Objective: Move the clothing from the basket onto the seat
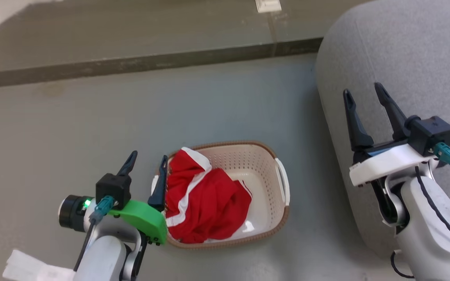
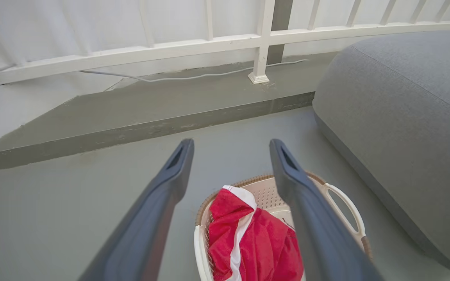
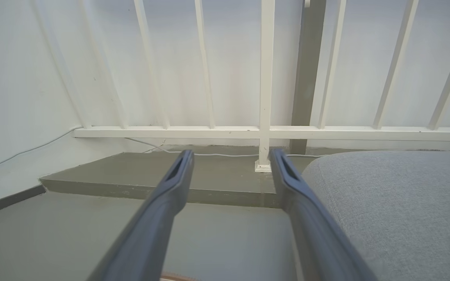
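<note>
The left gripper [image 1: 149,156] has its jaws spread wide and holds nothing; it hangs at the left end of the basket [image 1: 272,153], and in the head view one dark finger crosses the rim there, just beside the clothing [image 1: 205,203]. The right gripper [image 1: 361,89] is likewise fully spread and empty, its fingers raised against the rounded side of the seat [image 1: 404,58], well apart from the basket. The clothing lies bunched inside the basket, red with white stripes, filling its left half and leaving the perforated right wall and white handle bare. The basket stands on the grey floor [image 1: 170,109], near the seat but not touching it. Beyond them runs a raised ledge [image 1: 131,35] carrying a white railing [image 2: 209,43], with a thin white cable [image 2: 193,77] along its foot.
</note>
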Controlling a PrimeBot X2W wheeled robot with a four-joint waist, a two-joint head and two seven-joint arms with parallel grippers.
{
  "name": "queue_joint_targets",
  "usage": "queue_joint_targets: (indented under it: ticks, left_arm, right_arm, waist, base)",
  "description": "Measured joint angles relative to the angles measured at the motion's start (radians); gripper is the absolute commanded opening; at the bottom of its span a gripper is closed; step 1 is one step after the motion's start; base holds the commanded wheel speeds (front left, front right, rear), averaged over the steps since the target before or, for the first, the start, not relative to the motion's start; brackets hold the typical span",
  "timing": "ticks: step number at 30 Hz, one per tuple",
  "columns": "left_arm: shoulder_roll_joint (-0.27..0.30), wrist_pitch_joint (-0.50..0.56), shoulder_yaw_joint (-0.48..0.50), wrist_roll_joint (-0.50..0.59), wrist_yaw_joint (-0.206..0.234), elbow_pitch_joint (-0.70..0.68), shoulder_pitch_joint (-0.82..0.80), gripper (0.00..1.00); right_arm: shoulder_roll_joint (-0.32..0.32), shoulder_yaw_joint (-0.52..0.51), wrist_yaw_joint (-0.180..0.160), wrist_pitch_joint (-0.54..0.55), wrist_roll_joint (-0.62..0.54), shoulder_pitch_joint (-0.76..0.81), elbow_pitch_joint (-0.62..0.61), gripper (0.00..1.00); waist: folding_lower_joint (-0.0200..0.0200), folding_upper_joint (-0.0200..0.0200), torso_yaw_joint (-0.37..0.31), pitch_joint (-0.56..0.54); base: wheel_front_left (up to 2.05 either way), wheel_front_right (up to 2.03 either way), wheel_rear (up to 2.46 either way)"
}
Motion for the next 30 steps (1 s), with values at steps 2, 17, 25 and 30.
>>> queue_joint_targets:
  ticks: [2,17,25,30]
  left_arm:
    - [-0.006,0.012,-0.008,0.001,0.0,0.014,-0.011,1.0]
    - [-0.007,0.115,-0.066,0.059,-0.032,0.16,-0.161,1.0]
    - [0.02,0.172,-0.08,0.109,-0.039,0.232,-0.262,1.0]
    - [0.046,0.203,-0.093,0.137,-0.045,0.276,-0.324,1.0]
  right_arm:
    - [0.007,0.001,0.003,0.0,-0.001,-0.013,-0.009,1.0]
    - [0.06,0.014,0.026,0.0,-0.001,-0.113,-0.082,1.0]
    - [0.096,0.015,0.037,0.0,-0.001,-0.169,-0.109,1.0]
    - [0.116,0.014,0.044,0.0,0.0,-0.202,-0.133,1.0]
  waist:
    - [0.0,0.0,-0.009,0.025]
    - [0.0,0.0,-0.11,0.238]
    - [0.0,0.0,-0.169,0.349]
    - [0.0001,0.0,-0.206,0.42]
  base:
    - [0.0,0.0,0.0]
    - [0.0,0.0,0.0]
    - [0.0,0.0,0.0]
    - [0.0,0.0,0.0]
